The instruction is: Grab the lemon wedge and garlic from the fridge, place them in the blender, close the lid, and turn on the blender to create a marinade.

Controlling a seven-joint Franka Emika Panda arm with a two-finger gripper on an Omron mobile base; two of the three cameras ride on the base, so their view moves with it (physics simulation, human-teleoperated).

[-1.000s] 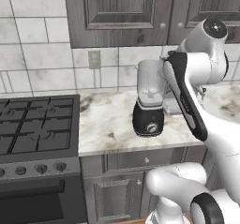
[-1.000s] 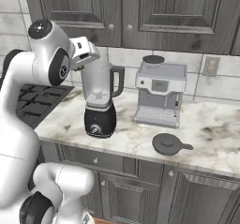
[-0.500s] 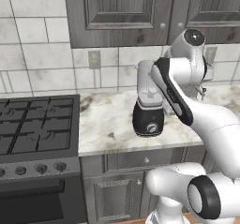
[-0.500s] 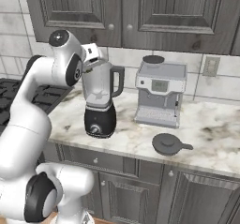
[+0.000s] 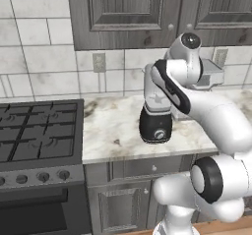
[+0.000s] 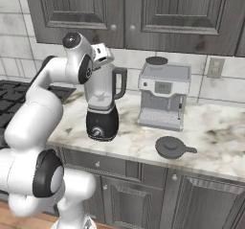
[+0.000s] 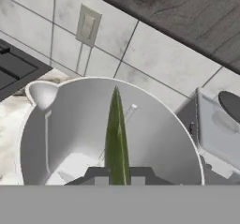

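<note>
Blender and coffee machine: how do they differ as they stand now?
The blender has a rounded black base and a clear handled jar; the coffee machine is a boxy silver unit. The blender's jar top is open, its lid lying on the counter; the coffee machine carries a dark round cap. The gripper hovers over the blender, not the coffee machine. Both stand upright against the tiled wall.

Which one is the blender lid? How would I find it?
Look at the marble counter under the dark cupboards. In front of the silver coffee machine lies the lid, alone. It is a flat, round, dark grey disc with a small side tab, unlike the tall blender.
</note>
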